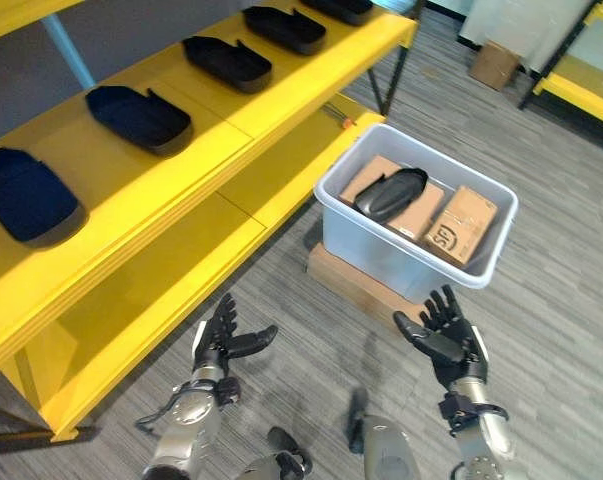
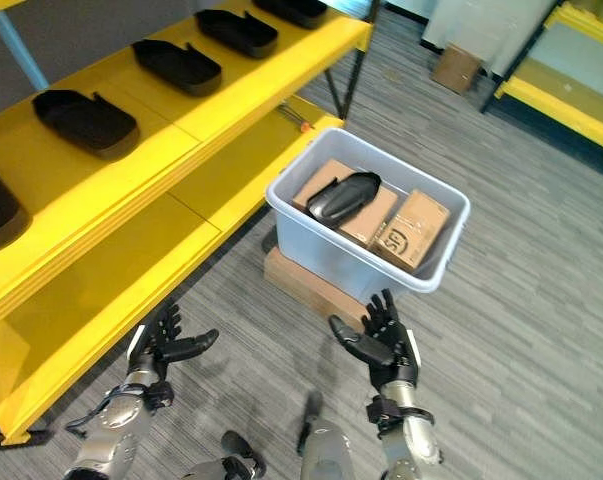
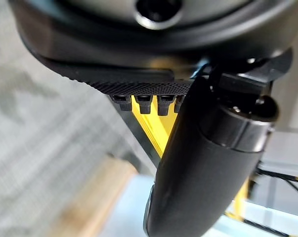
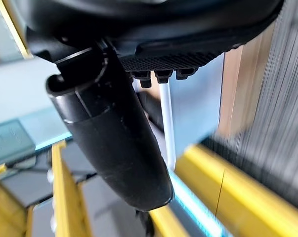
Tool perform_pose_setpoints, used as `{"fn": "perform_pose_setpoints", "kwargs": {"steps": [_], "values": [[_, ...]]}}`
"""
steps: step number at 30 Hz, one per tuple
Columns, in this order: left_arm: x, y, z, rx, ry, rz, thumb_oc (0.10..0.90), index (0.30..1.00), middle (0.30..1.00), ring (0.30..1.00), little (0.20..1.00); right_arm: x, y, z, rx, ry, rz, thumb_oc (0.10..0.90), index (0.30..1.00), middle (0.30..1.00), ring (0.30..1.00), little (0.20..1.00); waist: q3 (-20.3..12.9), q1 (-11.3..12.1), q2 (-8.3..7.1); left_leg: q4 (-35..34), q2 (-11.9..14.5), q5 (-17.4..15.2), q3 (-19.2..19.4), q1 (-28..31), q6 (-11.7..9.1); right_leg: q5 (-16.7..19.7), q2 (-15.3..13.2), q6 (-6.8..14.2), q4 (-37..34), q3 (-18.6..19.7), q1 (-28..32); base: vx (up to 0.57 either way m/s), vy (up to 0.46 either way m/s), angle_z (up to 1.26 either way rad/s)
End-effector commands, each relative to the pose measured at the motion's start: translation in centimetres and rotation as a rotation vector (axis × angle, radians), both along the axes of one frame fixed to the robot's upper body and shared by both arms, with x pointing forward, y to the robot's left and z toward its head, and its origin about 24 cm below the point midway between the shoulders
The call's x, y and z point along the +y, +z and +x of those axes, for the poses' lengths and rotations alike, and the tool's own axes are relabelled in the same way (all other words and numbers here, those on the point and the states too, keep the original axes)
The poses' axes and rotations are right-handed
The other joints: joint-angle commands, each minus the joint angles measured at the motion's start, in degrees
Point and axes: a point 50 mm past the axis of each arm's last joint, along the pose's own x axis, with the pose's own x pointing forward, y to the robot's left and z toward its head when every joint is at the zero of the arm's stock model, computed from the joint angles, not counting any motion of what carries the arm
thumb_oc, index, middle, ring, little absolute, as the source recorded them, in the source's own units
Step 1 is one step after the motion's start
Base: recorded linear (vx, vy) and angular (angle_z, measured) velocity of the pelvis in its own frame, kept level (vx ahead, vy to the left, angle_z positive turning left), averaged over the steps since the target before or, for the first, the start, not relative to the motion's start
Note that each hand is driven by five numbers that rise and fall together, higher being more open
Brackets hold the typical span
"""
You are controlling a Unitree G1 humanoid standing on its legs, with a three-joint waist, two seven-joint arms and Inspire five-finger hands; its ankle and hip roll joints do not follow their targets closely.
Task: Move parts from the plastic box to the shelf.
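Both hands hang low with fingers spread wide and nothing in them, the left hand (image 1: 221, 338) and the right hand (image 1: 449, 335) apart above the grey floor. Just beyond the right hand sits the pale plastic box (image 1: 376, 248) on a flat cardboard slab (image 1: 353, 281). Inside lies one black, shoe-shaped part (image 1: 390, 193) on one of two brown cartons (image 1: 464, 225). Beyond the left hand, the yellow shelf (image 1: 221, 135) carries five such parts.

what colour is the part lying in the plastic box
Black. The part lies on a cardboard box inside the pale grey plastic box; clearest in the left eye view.
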Motion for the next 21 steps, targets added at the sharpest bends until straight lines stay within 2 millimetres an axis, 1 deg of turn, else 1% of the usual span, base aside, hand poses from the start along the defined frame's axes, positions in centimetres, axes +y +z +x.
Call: {"fn": "perform_pose_setpoints", "kwargs": {"steps": [1, 3, 4, 5, 6, 7, 8, 9, 11, 12, 18, 21], "values": [[2.1, 2.0, -1.1, -0.132, 0.039, 0.028, 0.9, 1.0, 1.0, 1.0, 1.0, -0.5, 4.7, 1.6, -0.26, 0.014, -0.044, 0.9, 1.0, 1.0, 1.0, 1.0, -6.72, 1.7, -0.86, -2.33, 13.74, 5.36, 4.07, 7.28, -11.71, 9.37, -2.67, 2.68, -3.9, 2.98, -1.89, 0.0, -0.214, -0.37], [2.2, 1.8, -1.4, -0.123, 0.041, 0.027, 0.9, 1.0, 1.0, 1.0, 1.0, -0.8, 4.6, 1.3, -0.258, 0.005, -0.05, 0.9, 1.0, 1.0, 1.0, 1.0, -7.39, 1.3, -0.63, -2.61, 14.94, 6.3, 5.02, 8.11, -12.68, 7.87, -1.26, 2.38, -4.79, 4.35, -1.64, 0.02, -0.136, -0.56], [2.1, 1.7, -1.5, -0.119, 0.032, 0.026, 0.9, 1.0, 1.0, 1.0, 1.0, -1.0, 4.6, 1.1, -0.255, -0.002, -0.047, 0.9, 1.0, 1.0, 1.0, 1.0, -7.56, 1.01, -0.38, -2.75, 15.49, 6.78, 5.3, 8.45, -13.15, 6.98, -0.72, 2.17, -4.94, 4.67, -1.59, 0.03, -0.087, -0.68], [2.1, 1.7, -1.5, -0.118, 0.032, 0.026, 0.9, 1.0, 1.0, 1.0, 1.0, -1.0, 4.6, 1.1, -0.255, -0.002, -0.047, 0.9, 1.0, 1.0, 1.0, 1.0, -7.56, 1.04, -0.36, -2.76, 15.52, 6.8, 5.32, 8.48, -13.18, 6.96, -0.69, 2.16, -4.93, 4.69, -1.59, 0.03, -0.078, -0.52], [1.9, 1.5, -1.6, -0.113, 0.023, 0.025, 0.9, 1.0, 1.0, 1.0, 1.0, -1.1, 4.5, 0.8, -0.252, -0.006, -0.049, 0.9, 1.0, 1.0, 1.0, 1.0, -7.71, 0.61, 0.02, -2.88, 16.04, 7.2, 5.4, 8.81, -13.64, 5.91, -0.15, 1.92, -5.22, 4.9, -1.39, 0.05, -0.117, -0.25], [1.6, 1.3, -1.7, -0.108, 0.012, 0.015, 0.9, 1.0, 1.0, 1.0, 1.0, -1.4, 4.5, 0.5, -0.249, -0.012, -0.058, 0.9, 1.0, 1.0, 1.0, 1.0, -7.85, -0.15, 0.83, -3.19, 17.09, 7.97, 5.76, 9.46, -14.4, 4.24, 0.79, 1.49, -5.57, 5.17, -1.08, 0.07, -0.151, -0.15], [1.4, 1.2, -1.8, -0.105, 0.005, 0.008, 0.9, 1.0, 1.0, 1.0, 1.0, -1.7, 4.4, 0.3, -0.244, -0.017, -0.066, 0.9, 1.0, 1.0, 1.0, 1.0, -7.78, -0.4, 1.5, -3.35, 17.82, 8.51, 6.04, 9.96, -14.94, 3.19, 1.54, 1.09, -5.59, 5.41, -0.93, 0.05, -0.116, -0.17], [1.4, 1.2, -1.8, -0.105, 0.005, 0.007, 0.9, 1.0, 1.0, 1.0, 1.0, -1.7, 4.4, 0.3, -0.244, -0.017, -0.066, 0.9, 1.0, 1.0, 1.0, 1.0, -7.76, -0.36, 1.55, -3.35, 17.89, 8.55, 6.06, 10.01, -14.99, 3.16, 1.6, 1.06, -5.59, 5.42, -0.91, 0.04, -0.08, -0.23], [1.0, 1.0, -1.9, -0.1, -0.01, -0.003, 0.9, 1.0, 1.0, 1.0, 1.0, -2.1, 4.6, 0.0, -0.247, -0.025, -0.083, 0.9, 1.0, 1.0, 1.0, 1.0, -7.6, -0.95, 2.62, -3.68, 19.19, 9.67, 6.53, 10.63, -15.95, 1.62, 2.82, 0.42, -5.79, 5.78, -0.57, 0.05, -0.106, -0.25], [0.6, 0.8, -1.9, -0.093, -0.024, -0.004, 0.9, 1.0, 1.0, 1.0, 1.0, -2.4, 4.7, -0.2, -0.255, -0.041, -0.088, 0.9, 1.0, 1.0, 1.0, 1.0, -7.4, -1.49, 3.54, -4.2, 20.27, 10.74, 6.62, 11.27, -16.78, 0.58, 3.9, -0.1, -5.82, 6.22, -0.28, 0.07, -0.129, -0.09], [-0.9, 0.7, -1.5, -0.095, -0.064, -0.032, 0.9, 1.0, 1.0, 1.0, 1.0, -2.8, 5.2, -0.4, -0.275, -0.045, -0.107, 0.9, 1.0, 1.0, 1.0, 1.0, -6.71, -2.5, 6.29, -6.3, 22.51, 14.05, 6.94, 12.88, -18.93, -1.68, 6.52, -1.17, -5.38, 6.9, -0.02, 0.05, -0.088, -0.01], [-1.8, 1.0, -0.9, -0.111, -0.09, -0.049, 0.9, 1.0, 1.0, 1.0, 1.0, -3.0, 5.4, -0.4, -0.28, -0.041, -0.117, 0.9, 1.0, 1.0, 1.0, 1.0, -6.01, -2.85, 7.63, -7.16, 23.7, 16.09, 6.69, 12.86, -19.81, -3.33, 7.86, -2.01, -3.66, 7.26, -1.08, 0.0, -0.094, -0.07]]}}
